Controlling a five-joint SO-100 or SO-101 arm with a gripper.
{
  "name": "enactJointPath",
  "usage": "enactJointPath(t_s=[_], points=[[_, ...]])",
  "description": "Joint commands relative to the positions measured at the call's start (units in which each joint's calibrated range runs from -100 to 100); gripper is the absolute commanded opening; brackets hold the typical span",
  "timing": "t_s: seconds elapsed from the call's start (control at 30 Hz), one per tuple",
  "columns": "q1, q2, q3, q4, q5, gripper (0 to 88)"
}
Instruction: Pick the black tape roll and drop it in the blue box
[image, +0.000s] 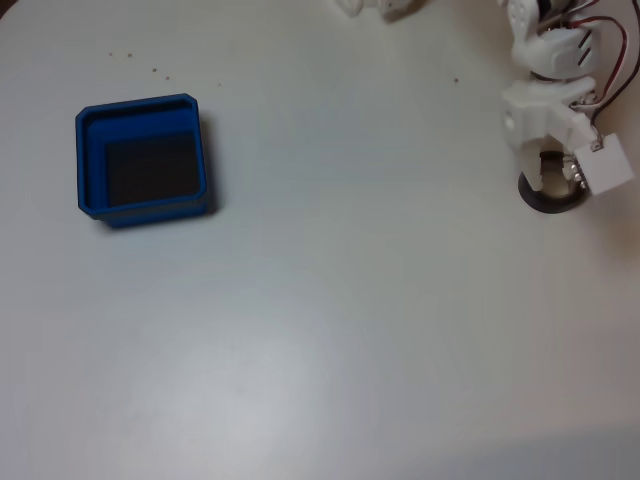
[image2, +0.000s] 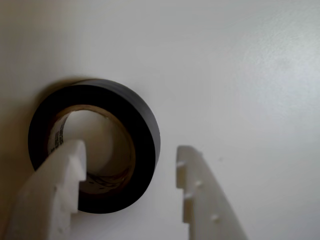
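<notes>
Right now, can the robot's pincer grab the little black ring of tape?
Probably yes. In the wrist view the open pincer straddles the small black tape ring's wall: one finger in the hole, the other outside. Nothing blocks it.

The white moulded-plastic robot arm (image: 548, 105) has rounded joint housings, red and black cables looping beside it and a boxy white camera block. Its white two-finger plastic gripper (image2: 129, 155) shows stepped, notched inner edges.

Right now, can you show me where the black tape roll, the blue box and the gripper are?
black tape roll (image2: 145, 125): wrist view, on its black outer band.
blue box (image: 140, 106): fixed view, on its far rim.
gripper (image2: 130, 157): wrist view, midway between its fingertips.
</notes>
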Motion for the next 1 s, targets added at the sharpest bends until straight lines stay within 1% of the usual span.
enactJointPath(t_s=[0.0, 0.77, 0.97], points=[[0.1, -0.6, -4.3, -1.2, -0.1, 16.8], [0.8, -0.9, -3.7, -0.1, -0.1, 16.8], [0.8, -1.1, -3.9, 1.7, -0.2, 16.8]])
